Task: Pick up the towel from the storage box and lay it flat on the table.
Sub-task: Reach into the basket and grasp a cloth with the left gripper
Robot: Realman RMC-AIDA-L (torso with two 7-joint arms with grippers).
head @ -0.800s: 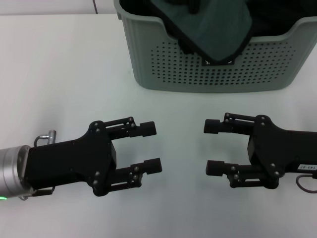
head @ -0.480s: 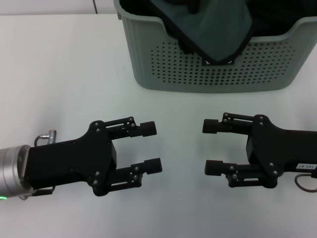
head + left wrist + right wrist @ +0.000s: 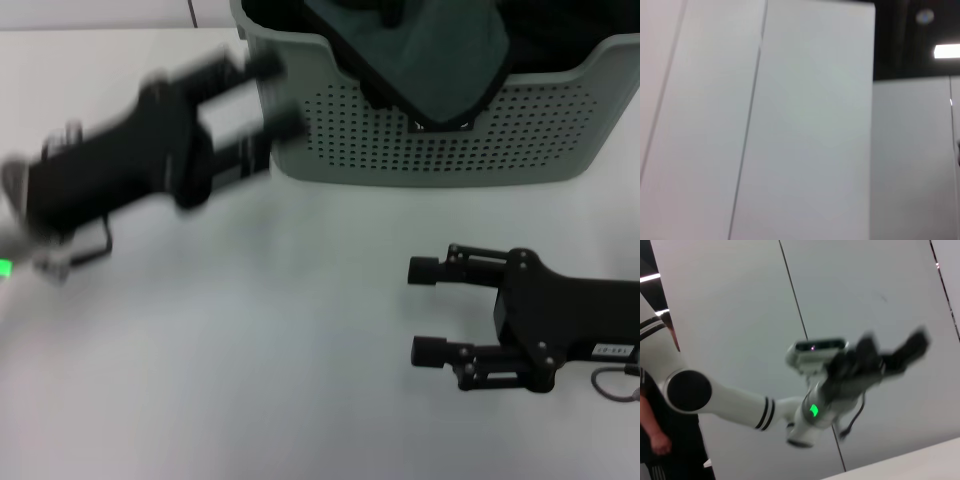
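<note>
A: While the dark teal-grey, black-edged towel [image 3: 425, 50] is lying crumpled in the perforated pale grey-green plastic storage box [image 3: 430, 140], one corner draped over the front rim, where is the left gripper [image 3: 262, 98] working?

B: Beside the box's left corner, jaws apart and empty; it is rising. The right gripper [image 3: 425, 311] is hovering above the smooth white table [image 3: 300, 380], also parted and empty.

Soft matt cloth towel [image 3: 440, 60], perforated plastic storage box [image 3: 430, 140], smooth white table [image 3: 300, 350], matt black tools.

Black left gripper [image 3: 268, 95], black right gripper [image 3: 428, 311], white banded arm, green light
</note>
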